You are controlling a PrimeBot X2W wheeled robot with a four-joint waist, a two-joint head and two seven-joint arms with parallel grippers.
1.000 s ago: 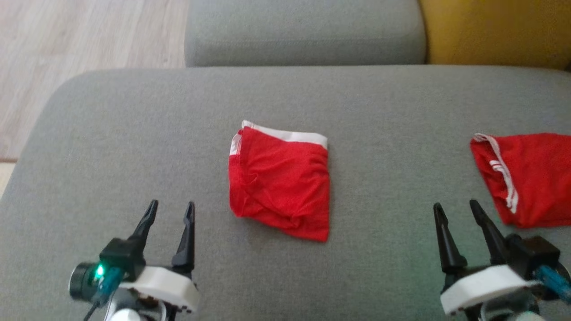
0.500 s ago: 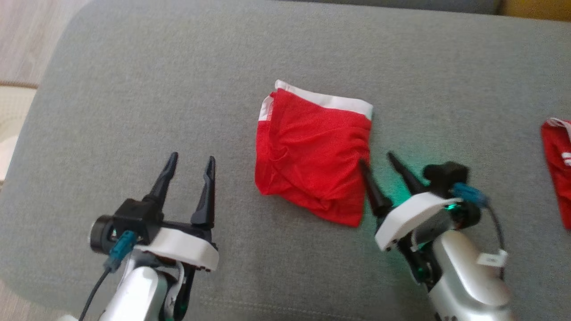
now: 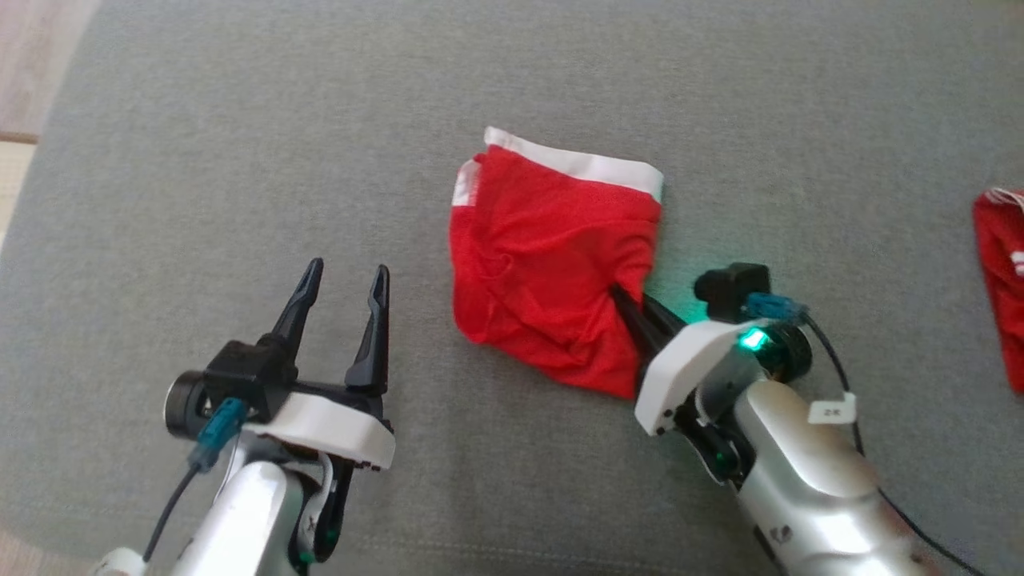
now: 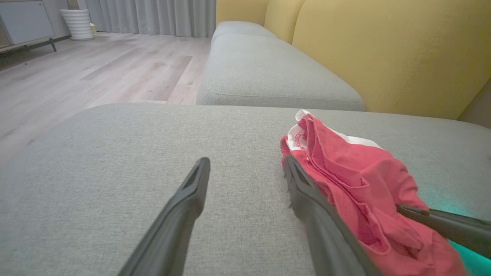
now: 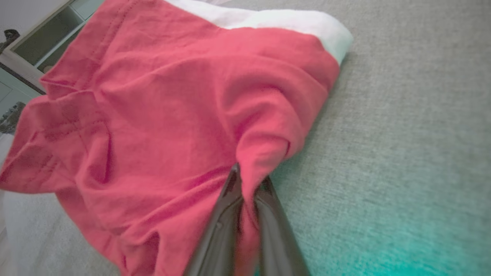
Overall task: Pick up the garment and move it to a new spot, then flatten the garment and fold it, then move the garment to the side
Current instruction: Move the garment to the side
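Observation:
A red garment (image 3: 552,264) with a white waistband lies crumpled in the middle of the grey sofa cushion (image 3: 240,160). My right gripper (image 3: 625,298) is shut on a fold at its right edge. In the right wrist view the two fingers (image 5: 226,214) press together with red garment (image 5: 153,107) cloth pinched at their tips. My left gripper (image 3: 348,270) stands open on the cushion left of the garment, apart from it. In the left wrist view the garment (image 4: 353,172) lies just right of my left gripper (image 4: 245,163), and the right gripper's dark fingers (image 4: 441,226) reach into the cloth.
A second red garment (image 3: 1000,272) with white stripes lies at the cushion's far right. The cushion's left edge drops to wooden floor (image 3: 32,48). Beyond stand another grey cushion (image 4: 268,73) and a yellow backrest (image 4: 383,50).
The head camera has tilted down and shifted. My right gripper swung left to the garment's right edge and shut on a fold of it. The left gripper stays open.

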